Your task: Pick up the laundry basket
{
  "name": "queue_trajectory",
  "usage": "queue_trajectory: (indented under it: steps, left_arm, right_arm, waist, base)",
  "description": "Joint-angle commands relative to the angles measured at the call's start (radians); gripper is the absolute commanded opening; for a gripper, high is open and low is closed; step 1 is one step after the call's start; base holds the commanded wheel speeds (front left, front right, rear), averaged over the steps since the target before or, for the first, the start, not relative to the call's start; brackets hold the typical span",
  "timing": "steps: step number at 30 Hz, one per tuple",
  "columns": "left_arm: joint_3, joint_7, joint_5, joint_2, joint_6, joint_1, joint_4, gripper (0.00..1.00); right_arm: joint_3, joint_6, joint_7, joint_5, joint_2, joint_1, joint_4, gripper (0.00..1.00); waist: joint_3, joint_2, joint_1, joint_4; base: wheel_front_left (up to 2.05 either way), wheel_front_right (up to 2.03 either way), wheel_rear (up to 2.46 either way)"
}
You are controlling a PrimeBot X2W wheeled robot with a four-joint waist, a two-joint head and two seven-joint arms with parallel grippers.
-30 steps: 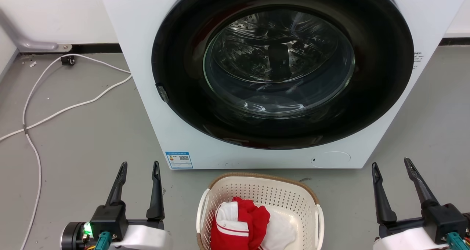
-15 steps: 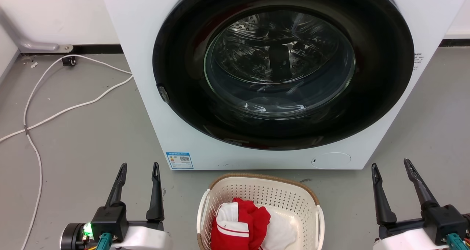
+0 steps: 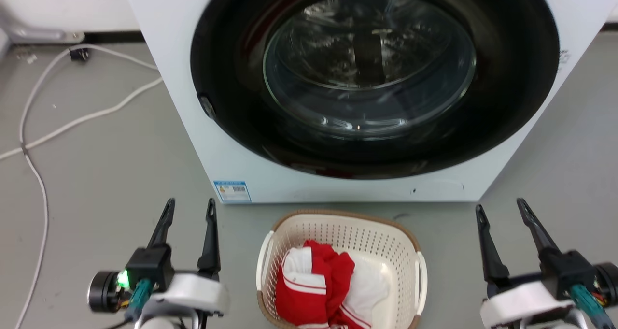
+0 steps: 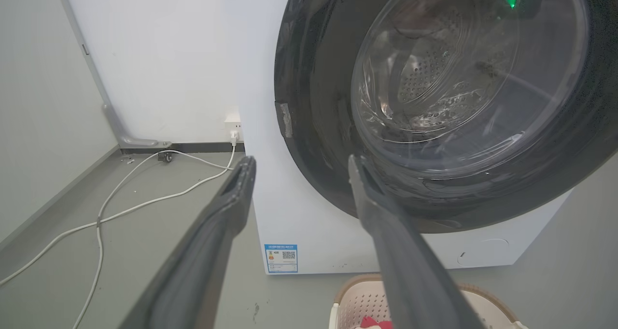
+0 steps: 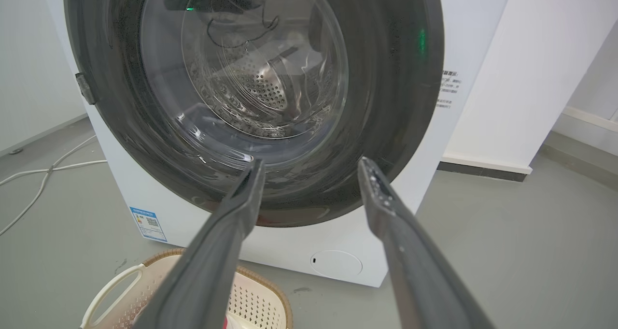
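Nearest the robot, the left gripper (image 3: 190,202) hangs over the floor (image 3: 106,174) at the basket's left, its two dark fingers spread apart with nothing between them; the right gripper (image 3: 499,204) stands the same way on the other side, fingers apart and empty; both point toward the machine ahead rather than down at the basket. Between them, low in the head view and well apart from either gripper, the laundry basket (image 3: 347,232) sits on the floor, cream and perforated with a brown rim, a white handle on its left side (image 3: 263,266) and another on its right (image 3: 422,276); a heap of red and white clothes (image 3: 314,285) lies inside it. Just beyond the basket's far rim rises the washing machine (image 3: 193,102), its dark round door (image 3: 369,63) shut and a small blue label (image 3: 232,191) low on its front; further left a white cable (image 3: 72,121) trails across the floor toward the wall. This looks like the approach, with no grasp begun; the next move calls for both arms to drop and swing inward, each gripper set around its own handle, then closing and lifting evenly so the load does not tip.
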Motion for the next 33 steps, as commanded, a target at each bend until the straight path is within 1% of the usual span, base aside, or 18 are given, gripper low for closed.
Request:
queue_trajectory:
  steps: [1, 3, 9, 12, 16, 18, 24, 29, 30, 33]
  left_arm:
    - [0.0, -0.003, -0.001, 0.002, -0.005, -0.018, 0.007, 1.0]
    - [0.003, -0.003, -0.012, 0.002, -0.015, -0.056, 0.054, 1.0]
    - [0.002, -0.003, -0.012, 0.002, -0.047, -0.195, 0.235, 1.0]
    - [0.002, -0.003, -0.003, 0.01, -0.062, -0.262, 0.328, 1.0]
    - [-0.005, -0.003, 0.002, 0.027, -0.077, -0.349, 0.461, 1.0]
    - [-0.008, -0.003, 0.004, 0.032, -0.085, -0.393, 0.507, 1.0]
    - [-0.042, -0.003, 0.019, 0.048, -0.097, -0.496, 0.653, 1.0]
    - [-0.076, -0.003, 0.03, 0.055, -0.103, -0.57, 0.782, 1.0]
    - [-0.092, -0.003, 0.034, 0.056, -0.104, -0.615, 0.854, 1.0]
    - [-0.107, -0.003, 0.035, 0.056, -0.106, -0.648, 0.909, 1.0]
  right_arm:
    - [0.003, -0.001, -0.002, -0.007, -0.003, -0.018, 0.005, 1.0]
    - [0.007, -0.001, -0.002, -0.012, -0.003, -0.049, 0.044, 1.0]
    - [0.02, -0.001, -0.002, -0.052, -0.003, -0.175, 0.227, 1.0]
    - [0.025, -0.001, -0.002, -0.075, -0.003, -0.234, 0.328, 1.0]
    - [0.03, -0.001, -0.002, -0.092, -0.003, -0.327, 0.438, 1.0]
    - [0.038, -0.001, -0.002, -0.095, -0.002, -0.362, 0.487, 1.0]
    - [0.065, -0.001, -0.002, -0.107, -0.003, -0.46, 0.671, 1.0]
    - [0.082, -0.001, -0.002, -0.108, -0.003, -0.529, 0.796, 1.0]
    - [0.099, -0.001, -0.002, -0.104, -0.003, -0.563, 0.858, 1.0]
    - [0.118, -0.001, -0.002, -0.091, -0.003, -0.591, 0.921, 1.0]
  waist:
    - [0.028, 0.0, 0.0, -0.004]
    - [0.064, 0.0, 0.0, -0.008]
    - [0.177, 0.0, 0.0, -0.022]
    - [0.231, 0.0, 0.0, -0.033]
    - [0.296, 0.0, 0.0, -0.049]
    - [0.326, 0.0, 0.0, -0.055]
    - [0.403, 0.0, 0.0, -0.069]
    - [0.454, 0.0, 0.0, -0.072]
    - [0.478, 0.0, 0.0, -0.073]
    - [0.5, 0.0, 0.0, -0.074]
  base:
    - [0.0, 0.0, 0.0]
    - [0.0, 0.0, 0.0]
    - [0.0, 0.0, 0.0]
    - [0.0, 0.0, 0.0]
    - [0.0, 0.0, 0.0]
    - [0.0, 0.0, 0.0]
    - [0.0, 0.0, 0.0]
    - [0.0, 0.0, 0.0]
    - [0.0, 0.0, 0.0]
    - [0.0, 0.0, 0.0]
